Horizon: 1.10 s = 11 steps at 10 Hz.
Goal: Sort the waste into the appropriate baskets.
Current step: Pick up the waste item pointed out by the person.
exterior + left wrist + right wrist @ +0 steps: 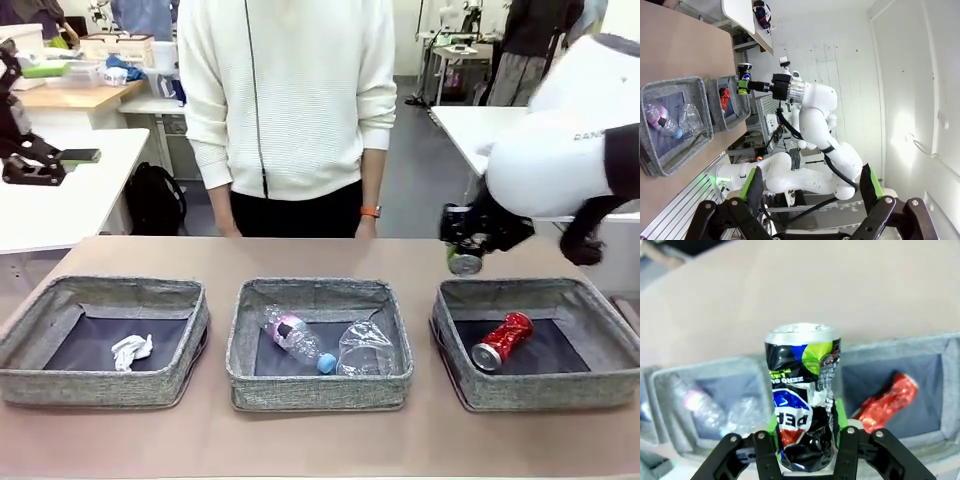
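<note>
Green pads of your right gripper pinch the dark can around its crumpled lower body, rim pointing away from the wrist, so it hangs clear above the table's far edge just behind the right-hand basket. That woven grey bin already holds the dented red can, which suggests metal belongs there. The middle basket carries the clear blue-capped bottle and the soft plastic cup; the left basket holds the white paper wad. Your left gripper is spread wide, holding nothing, raised off the table.
</note>
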Each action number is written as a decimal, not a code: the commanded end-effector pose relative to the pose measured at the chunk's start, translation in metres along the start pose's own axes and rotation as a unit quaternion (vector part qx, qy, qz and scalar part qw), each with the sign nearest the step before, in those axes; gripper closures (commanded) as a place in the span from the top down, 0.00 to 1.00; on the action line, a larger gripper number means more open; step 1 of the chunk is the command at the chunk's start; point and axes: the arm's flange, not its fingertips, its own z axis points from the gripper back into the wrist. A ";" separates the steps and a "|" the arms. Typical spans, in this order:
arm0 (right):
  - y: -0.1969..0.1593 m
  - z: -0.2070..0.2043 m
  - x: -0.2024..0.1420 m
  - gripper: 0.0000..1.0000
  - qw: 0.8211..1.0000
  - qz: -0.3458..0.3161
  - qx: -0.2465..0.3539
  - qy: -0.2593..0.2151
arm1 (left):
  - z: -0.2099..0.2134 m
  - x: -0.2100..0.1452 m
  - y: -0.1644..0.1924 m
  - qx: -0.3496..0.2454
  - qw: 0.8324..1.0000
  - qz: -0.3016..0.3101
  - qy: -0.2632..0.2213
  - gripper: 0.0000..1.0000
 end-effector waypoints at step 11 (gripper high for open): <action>0.240 0.250 -0.055 0.44 0.990 0.001 -0.058 0.133 | 0.001 0.000 -0.003 -0.011 1.000 -0.007 0.001 1.00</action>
